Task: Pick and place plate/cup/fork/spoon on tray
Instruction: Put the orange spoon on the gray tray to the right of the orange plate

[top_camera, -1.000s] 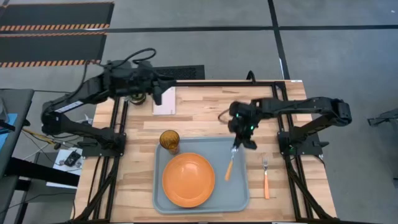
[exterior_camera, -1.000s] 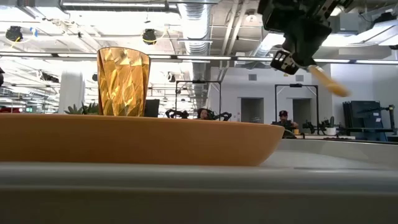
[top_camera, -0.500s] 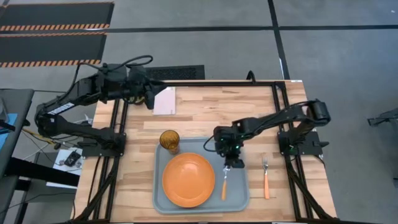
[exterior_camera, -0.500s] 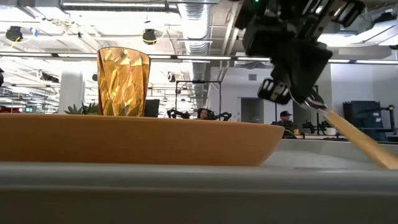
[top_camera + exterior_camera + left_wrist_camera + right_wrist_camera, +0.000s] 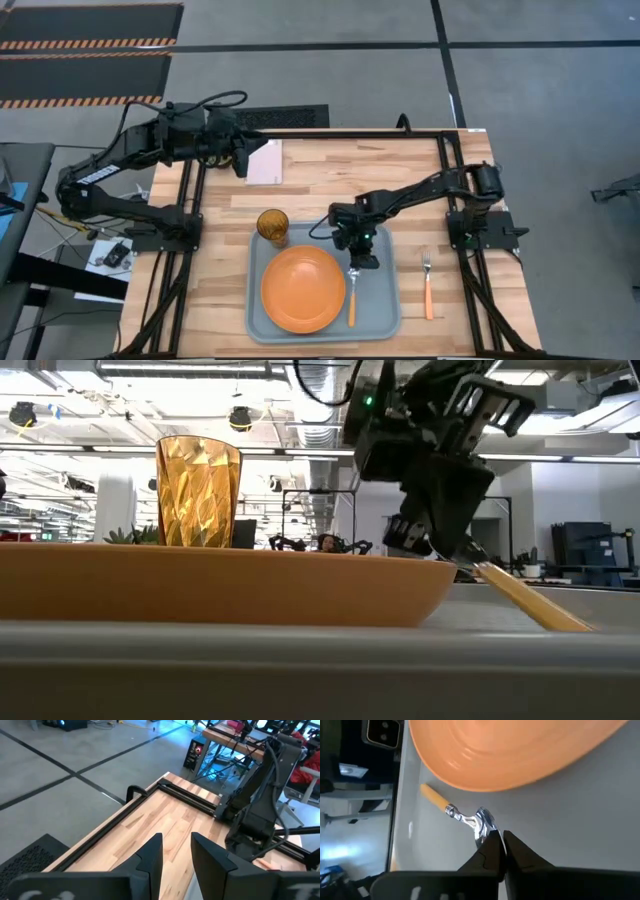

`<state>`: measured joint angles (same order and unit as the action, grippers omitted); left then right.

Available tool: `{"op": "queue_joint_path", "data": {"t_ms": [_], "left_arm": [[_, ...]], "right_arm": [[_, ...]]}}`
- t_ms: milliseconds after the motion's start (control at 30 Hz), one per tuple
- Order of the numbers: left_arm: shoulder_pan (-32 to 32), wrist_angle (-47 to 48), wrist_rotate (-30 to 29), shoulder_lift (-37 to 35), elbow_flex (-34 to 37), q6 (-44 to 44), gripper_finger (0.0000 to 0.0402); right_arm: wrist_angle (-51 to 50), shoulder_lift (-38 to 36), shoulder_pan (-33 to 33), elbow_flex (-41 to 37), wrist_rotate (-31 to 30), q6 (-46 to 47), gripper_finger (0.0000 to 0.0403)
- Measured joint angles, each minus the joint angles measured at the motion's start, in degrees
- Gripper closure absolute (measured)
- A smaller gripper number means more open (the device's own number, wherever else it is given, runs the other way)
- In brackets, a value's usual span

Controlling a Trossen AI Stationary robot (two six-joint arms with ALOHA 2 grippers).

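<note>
The orange plate [image 5: 303, 289] lies on the pale grey-blue tray [image 5: 381, 302]. The amber ribbed cup [image 5: 272, 225] stands upright on the tray's far left corner. My right gripper [image 5: 354, 264] is over the tray just right of the plate, shut on the orange-handled spoon [image 5: 351, 298]. The fork [image 5: 427, 286] lies flat on the wooden table, right of the tray. My left gripper [image 5: 240, 156] is open and empty at the table's far left, beside the white-pink napkin [image 5: 266, 161]. My right gripper pinches the spoon's metal bowl [image 5: 483, 820] between its two fingertips [image 5: 492, 845]. The fingers come from above, slanting down. The orange handle [image 5: 525, 600] slants down toward the table's near edge and runs along the plate's right rim. Whether its end touches the tray I cannot tell.
A small green potted plant [image 5: 135, 535] stands behind the plate in the low view. Bare wooden table lies beyond the tray's far edge and on both sides of it. Black frame rails run along the table's left and right edges.
My right gripper has carried the spoon from above the tray's right rim toward the table's left and near edge and down, ending beside the plate. The spoon has turned, so its handle now points at the near edge. My left gripper has drawn slightly left.
</note>
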<state>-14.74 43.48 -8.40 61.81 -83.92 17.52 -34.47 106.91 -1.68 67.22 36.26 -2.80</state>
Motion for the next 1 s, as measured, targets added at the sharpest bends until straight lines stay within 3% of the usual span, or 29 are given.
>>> {"op": "queue_joint_path", "data": {"t_ms": [267, 1000], "left_arm": [[0.0, -0.02, -1.21, 0.01, 0.0, -0.02, 0.0316], [-0.02, -0.04, -4.01, 0.01, 0.0, -0.57, 0.0316]], "right_arm": [[-1.67, 4.03, 1.7, 0.59, 0.57, -3.27, 0.0381], [-3.22, 4.09, 4.2, 0.55, -5.2, -7.34, 0.0351]]}}
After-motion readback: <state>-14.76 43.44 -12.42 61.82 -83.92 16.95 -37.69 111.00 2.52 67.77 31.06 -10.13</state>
